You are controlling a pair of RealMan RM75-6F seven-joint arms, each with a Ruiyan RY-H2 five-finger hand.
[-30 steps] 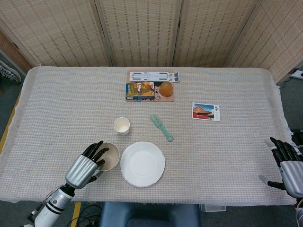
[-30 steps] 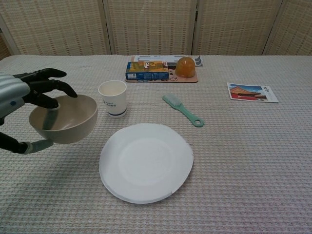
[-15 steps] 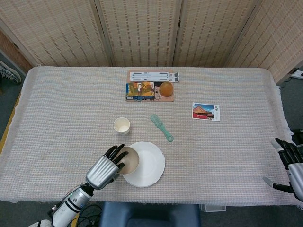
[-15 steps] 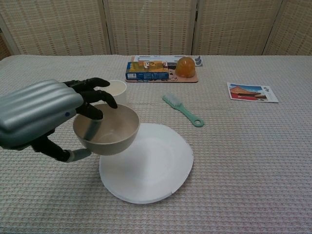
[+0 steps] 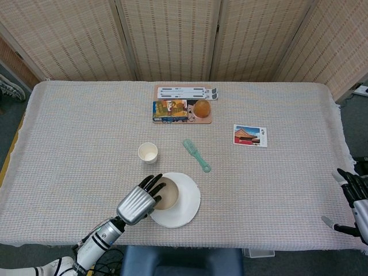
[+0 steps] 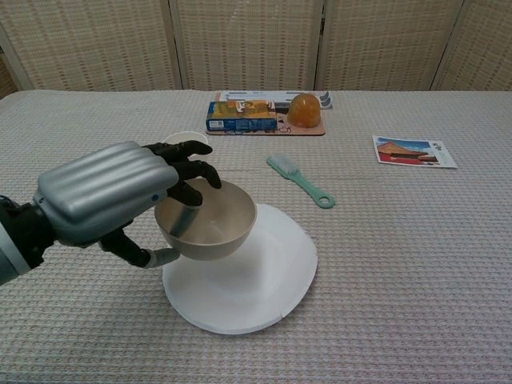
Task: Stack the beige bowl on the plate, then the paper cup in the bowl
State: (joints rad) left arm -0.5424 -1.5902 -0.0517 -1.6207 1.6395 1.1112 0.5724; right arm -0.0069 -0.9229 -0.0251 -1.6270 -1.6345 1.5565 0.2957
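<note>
Now, from the head view, we see our left hand (image 5: 140, 201) has carried the beige bowl (image 5: 166, 194) rightward; it is over the white plate (image 5: 183, 204), toward its 9 o'clock side. The paper cup (image 5: 148, 152) stands at the plate's 11 o'clock. Our right hand (image 5: 355, 198) holds nothing, fingers apart.

From the chest view, the left hand (image 6: 120, 196) grips the smooth, round bowl (image 6: 210, 228) by its rim, fingers inside, above the flat plate (image 6: 268, 276) on woven cloth (image 6: 416, 264).

My table (image 5: 86, 132) wears a woven beige cloth. On it lie the white plate (image 5: 185, 208), the paper cup (image 5: 148, 152), a green brush (image 5: 196, 155), a postcard (image 5: 250, 135), and a far tray (image 5: 183, 111) of small goods.
</note>
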